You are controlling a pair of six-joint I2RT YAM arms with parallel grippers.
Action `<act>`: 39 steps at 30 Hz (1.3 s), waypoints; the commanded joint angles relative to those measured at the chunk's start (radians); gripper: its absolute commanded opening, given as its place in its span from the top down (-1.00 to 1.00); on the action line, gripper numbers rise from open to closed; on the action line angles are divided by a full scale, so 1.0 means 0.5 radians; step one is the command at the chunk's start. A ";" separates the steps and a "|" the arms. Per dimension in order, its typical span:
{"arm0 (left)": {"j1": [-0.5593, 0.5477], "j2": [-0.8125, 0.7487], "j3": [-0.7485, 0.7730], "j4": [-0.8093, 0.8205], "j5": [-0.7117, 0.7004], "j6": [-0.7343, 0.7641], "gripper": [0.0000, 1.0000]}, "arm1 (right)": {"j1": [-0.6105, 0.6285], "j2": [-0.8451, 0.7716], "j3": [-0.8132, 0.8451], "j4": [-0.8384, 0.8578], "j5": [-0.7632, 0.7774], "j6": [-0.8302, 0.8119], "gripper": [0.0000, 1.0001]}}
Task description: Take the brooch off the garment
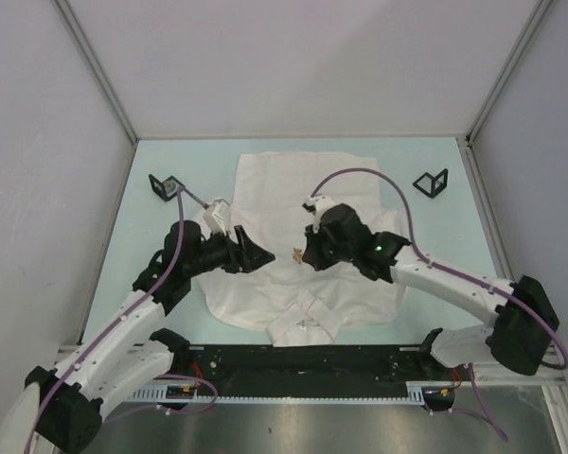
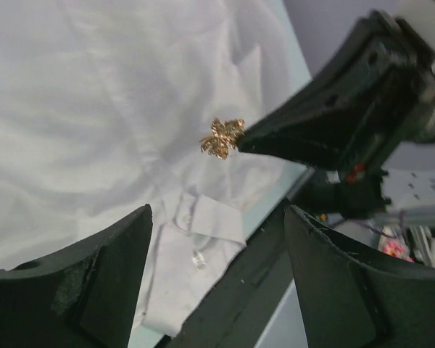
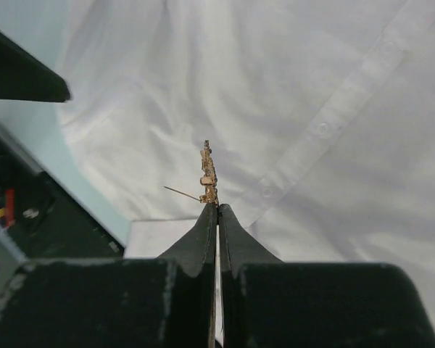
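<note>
1. Nearest the arm bases: collar (image 1: 308, 320) of the white shirt (image 1: 293, 189), at the table's (image 1: 454, 236) near edge.
2. Just beyond, left gripper (image 2: 217, 217) over the shirt's left half, jaws spread wide, gripping nothing.
3. Facing it, right gripper (image 3: 217, 206) pinched tight on the gold brooch (image 3: 207, 174), over the shirt's middle beside the button strip, thin pin jutting out bare.
4. Farthest: two black brackets (image 1: 166, 186) (image 1: 431, 182) flanking the shirt.

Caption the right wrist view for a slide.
Shut right fingers pinch a gold brooch, pin exposed, over the white shirt.
</note>
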 commanded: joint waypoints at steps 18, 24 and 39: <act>-0.164 1.084 0.589 0.907 1.089 -0.246 -0.32 | -1.152 -0.380 -0.251 0.349 -2.088 0.094 1.00; -0.155 1.198 0.605 1.051 1.187 -0.328 -0.13 | -1.140 -0.337 -0.254 0.346 -2.089 0.084 1.00; -0.170 1.330 0.614 1.401 1.276 -0.586 0.27 | -1.112 -0.297 -0.251 0.330 -2.052 0.072 1.00</act>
